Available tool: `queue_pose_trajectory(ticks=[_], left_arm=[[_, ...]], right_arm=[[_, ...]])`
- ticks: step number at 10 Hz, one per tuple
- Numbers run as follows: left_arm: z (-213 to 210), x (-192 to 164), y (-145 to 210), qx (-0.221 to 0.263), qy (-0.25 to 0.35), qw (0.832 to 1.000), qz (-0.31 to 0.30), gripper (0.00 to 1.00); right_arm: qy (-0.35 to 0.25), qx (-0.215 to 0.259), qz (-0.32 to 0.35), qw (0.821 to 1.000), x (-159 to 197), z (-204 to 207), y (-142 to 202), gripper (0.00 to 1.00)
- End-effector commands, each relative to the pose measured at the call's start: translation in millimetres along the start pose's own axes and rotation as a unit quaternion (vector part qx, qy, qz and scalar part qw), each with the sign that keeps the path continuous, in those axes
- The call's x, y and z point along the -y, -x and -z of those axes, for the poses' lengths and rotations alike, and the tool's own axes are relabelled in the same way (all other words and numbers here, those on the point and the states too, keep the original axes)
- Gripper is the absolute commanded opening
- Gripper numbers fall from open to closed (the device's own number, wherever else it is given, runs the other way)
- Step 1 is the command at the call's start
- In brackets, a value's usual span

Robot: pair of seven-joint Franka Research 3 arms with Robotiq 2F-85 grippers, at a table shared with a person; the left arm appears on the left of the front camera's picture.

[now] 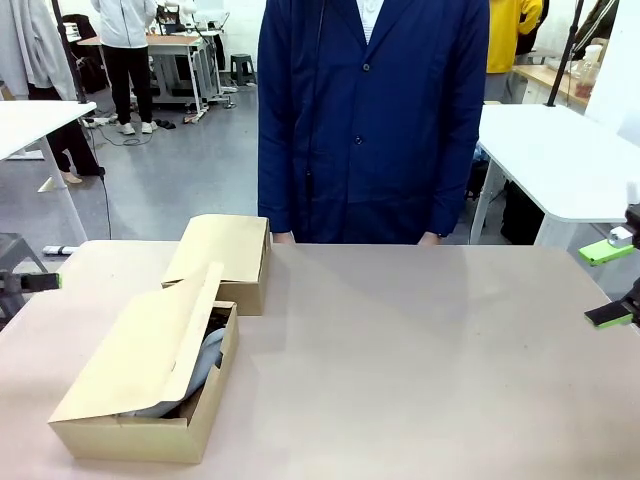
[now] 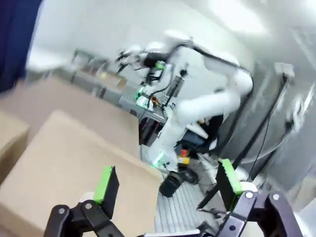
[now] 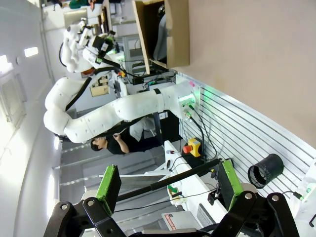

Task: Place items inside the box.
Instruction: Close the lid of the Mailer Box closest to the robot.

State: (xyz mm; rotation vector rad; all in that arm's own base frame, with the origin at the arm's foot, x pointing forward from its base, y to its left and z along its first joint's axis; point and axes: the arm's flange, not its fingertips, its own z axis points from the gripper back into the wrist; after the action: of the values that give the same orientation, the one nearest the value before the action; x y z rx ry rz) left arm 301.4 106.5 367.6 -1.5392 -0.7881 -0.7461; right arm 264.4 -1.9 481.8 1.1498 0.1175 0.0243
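**Both grippers are away from the box; the left one is nearer**

The left gripper (image 2: 168, 190) has its two green pads wide apart, and nothing is between them. In the front view its tip pokes in at the left edge of the table (image 1: 420, 340). The big box (image 1: 150, 385) lies just to the right of that tip, a little closer to the robot.

The right gripper (image 1: 612, 285) sits at the right edge of the table. Its pads are apart too, and it holds nothing. The big box is far from it, across the whole table.

The big box is long and points from the robot's near left corner toward the middle of the far side. Its lid is hinged on its left side and lies over most of the opening, with its flap up along the right. A grey pouch (image 1: 208, 355) lies inside the box, under the flap. Something dark lies inside too, but I cannot tell what it is.

A smaller box (image 1: 225, 258) touches the far end of the big box. The person (image 1: 370, 110) stands behind the table, past the smaller box.

I think the left arm is the one to reach the flap next.
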Motion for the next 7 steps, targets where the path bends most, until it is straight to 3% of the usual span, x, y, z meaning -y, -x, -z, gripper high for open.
queue_pose_trajectory(ticks=[1,2,3,4,7], left_arm=[[7,-6,-5,0.007,0.004,0.988,-0.156,1.00],[-1,-11,-5,0.029,0.011,0.981,-0.193,1.00],[-9,-15,-5,0.031,-0.007,0.983,-0.178,1.00],[-3,-12,10,0.004,-0.006,0.989,-0.150,1.00],[-3,-12,10,0.004,-0.006,0.989,-0.150,1.00]], right_arm=[[-0.010,0.003,0.005,1.000,-4,-1,2,1.00],[-0.010,0.003,0.005,1.000,-4,-1,2,1.00],[-0.010,0.003,0.005,1.000,-4,-1,2,1.00],[-0.010,0.003,0.005,1.000,-4,-1,2,1.00],[-0.010,0.003,0.005,1.000,-4,-1,2,1.00]])
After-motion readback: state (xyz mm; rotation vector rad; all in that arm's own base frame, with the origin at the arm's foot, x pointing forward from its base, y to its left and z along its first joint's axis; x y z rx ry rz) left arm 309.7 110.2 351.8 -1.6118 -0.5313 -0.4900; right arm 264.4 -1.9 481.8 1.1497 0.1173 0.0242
